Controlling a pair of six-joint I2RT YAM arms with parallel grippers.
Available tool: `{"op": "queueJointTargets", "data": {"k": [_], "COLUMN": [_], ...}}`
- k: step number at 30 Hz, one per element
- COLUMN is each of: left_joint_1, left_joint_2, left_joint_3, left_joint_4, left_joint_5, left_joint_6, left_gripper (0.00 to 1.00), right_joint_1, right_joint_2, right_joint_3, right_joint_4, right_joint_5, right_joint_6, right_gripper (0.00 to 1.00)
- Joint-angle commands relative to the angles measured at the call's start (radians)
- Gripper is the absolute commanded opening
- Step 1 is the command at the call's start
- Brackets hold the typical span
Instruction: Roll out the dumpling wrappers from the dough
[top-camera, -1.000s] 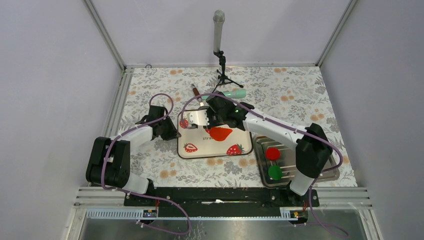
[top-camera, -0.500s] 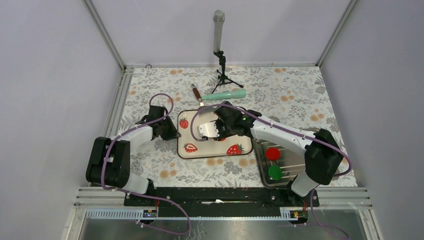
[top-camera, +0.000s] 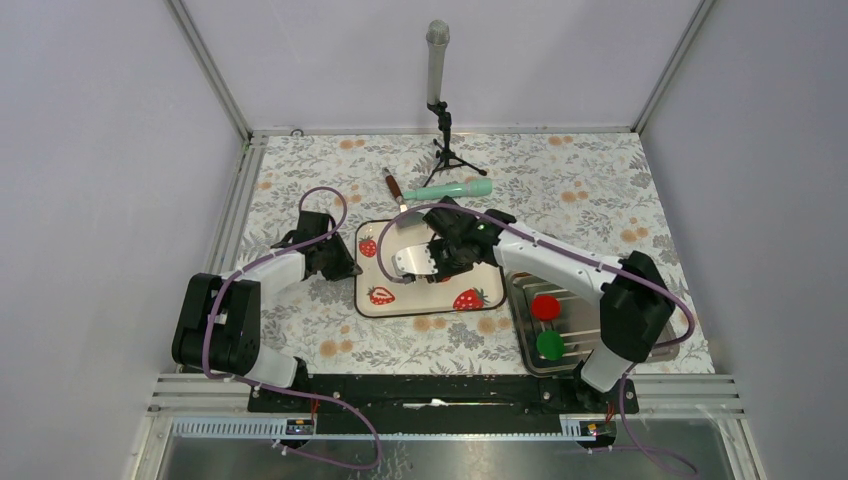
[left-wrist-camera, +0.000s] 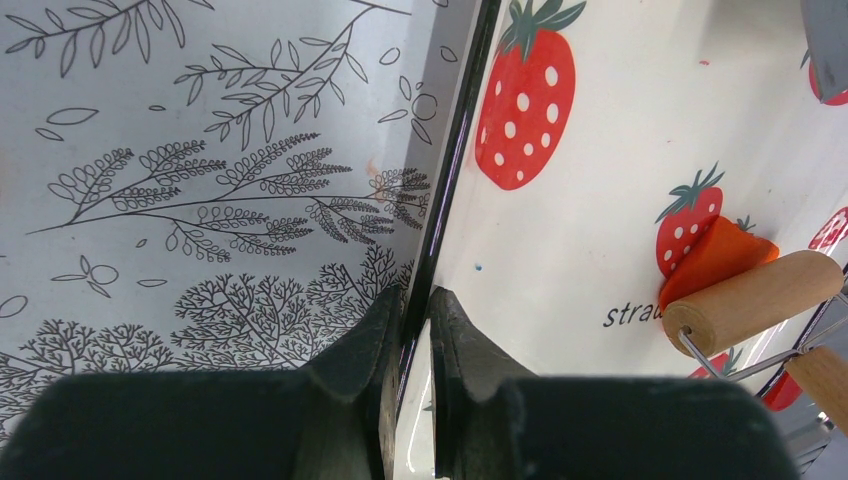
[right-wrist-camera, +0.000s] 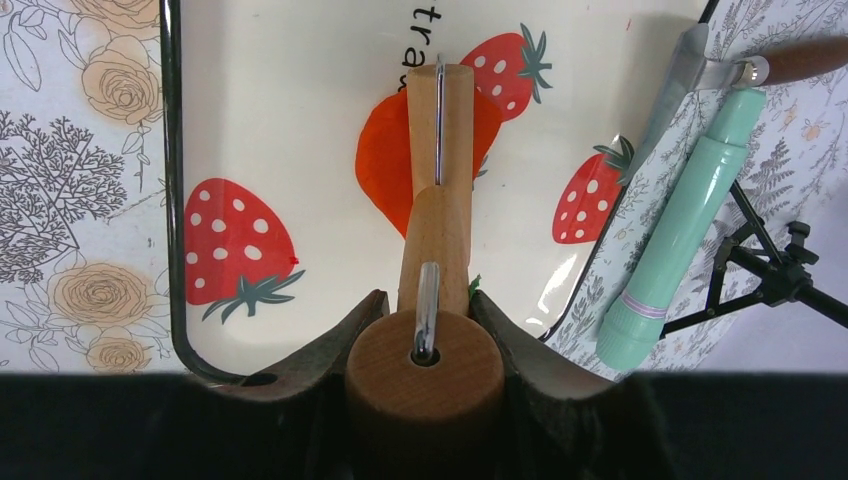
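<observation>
Orange-red dough (right-wrist-camera: 380, 160) lies flat and thin with an irregular edge, near the middle of the strawberry board (top-camera: 425, 298), under the drum of the wooden roller (right-wrist-camera: 440, 110). In the left wrist view one edge of the dough looks curled up against the drum. The board is glossy white with a thin black rim and sits mid-desk on the floral cloth (top-camera: 600, 190).

A metal tray (top-camera: 522, 335) at the desk's near right holds a red disc (top-camera: 545, 307) and a green disc (top-camera: 549, 345), apart from each other.

The right arm reaches from its base over the metal tray towards the board. The right gripper (right-wrist-camera: 425, 310) is clamped on the roller's round wooden handle, with the wire frame running forward to the drum.

The left arm is bent, forearm pointing right. The left gripper (left-wrist-camera: 413, 300) is pressed nearly together, pinching the board's left rim.

Beyond the board's far edge lie a smooth mint-green stick (top-camera: 450, 189) and a wood-handled knife (top-camera: 393, 186). A microphone stand (top-camera: 438, 80) is at the desk's far edge.
</observation>
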Motion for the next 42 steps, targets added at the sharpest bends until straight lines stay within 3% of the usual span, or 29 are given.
{"op": "queueJointTargets", "data": {"k": [1,20,42], "left_joint_1": [0.013,0.013,0.013], "left_joint_2": [0.016,0.015,0.033], "left_joint_3": [0.014,0.013,0.029], "left_joint_4": [0.023,0.019,0.011], "left_joint_5": [-0.055,-0.062,-0.078], "left_joint_6": [0.001,0.003,0.018], "left_gripper": [0.00,0.00,0.00], "right_joint_1": [0.004,0.000,-0.005], "right_joint_2": [0.070,0.146,0.116], "right_joint_3": [0.035,0.086,0.023], "right_joint_4": [-0.249,-0.412,-0.453], "right_joint_5": [-0.123,-0.206,-0.291], "right_joint_6": [0.029,0.077,0.130], "right_gripper": [0.00,0.00,0.00]}}
